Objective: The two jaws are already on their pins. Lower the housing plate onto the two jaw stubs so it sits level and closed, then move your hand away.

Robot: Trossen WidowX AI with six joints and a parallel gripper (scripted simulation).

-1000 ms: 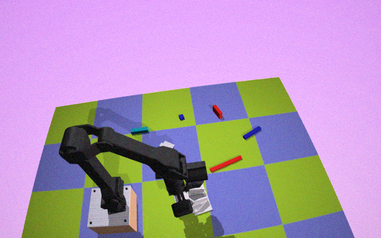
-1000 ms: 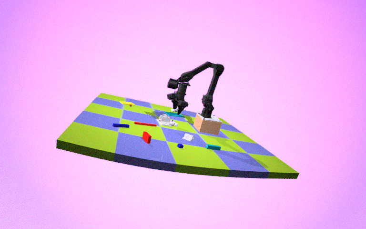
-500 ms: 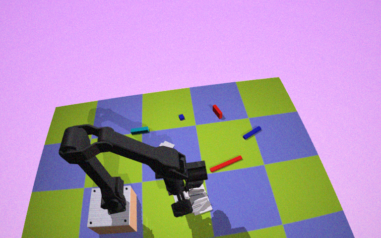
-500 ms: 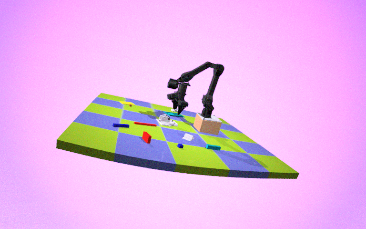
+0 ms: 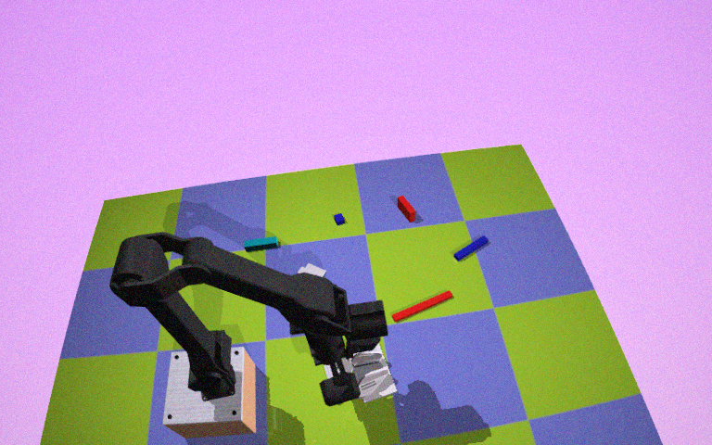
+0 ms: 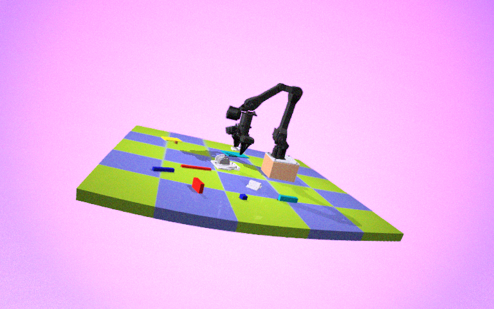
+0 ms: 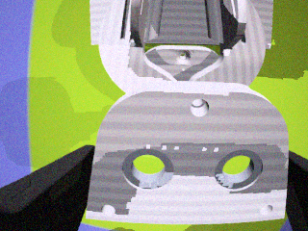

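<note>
The white housing plate (image 7: 192, 125) (image 6: 235, 148) has two round holes and spans the space between my fingers. My gripper (image 7: 189, 159) (image 6: 238, 150) is shut on its side edges and holds it above the table. The white jaw assembly (image 5: 375, 386) (image 6: 224, 165) (image 7: 112, 72) stands just beyond the plate, at the top of the wrist view. The plate's far edge overlaps the assembly's near edge in that view; the height gap cannot be judged. The jaw stubs cannot be clearly made out. In the top view my arm mostly hides the plate.
Around lie a long red bar (image 5: 422, 306) (image 6: 196, 167), a red block (image 5: 406, 209), a blue bar (image 5: 471, 248), a blue cube (image 5: 338, 219), a teal bar (image 5: 260, 243) and a white piece (image 6: 254, 185). A teal sheet (image 6: 235, 154) is behind the assembly; a yellow piece (image 6: 171, 139) is farther off.
</note>
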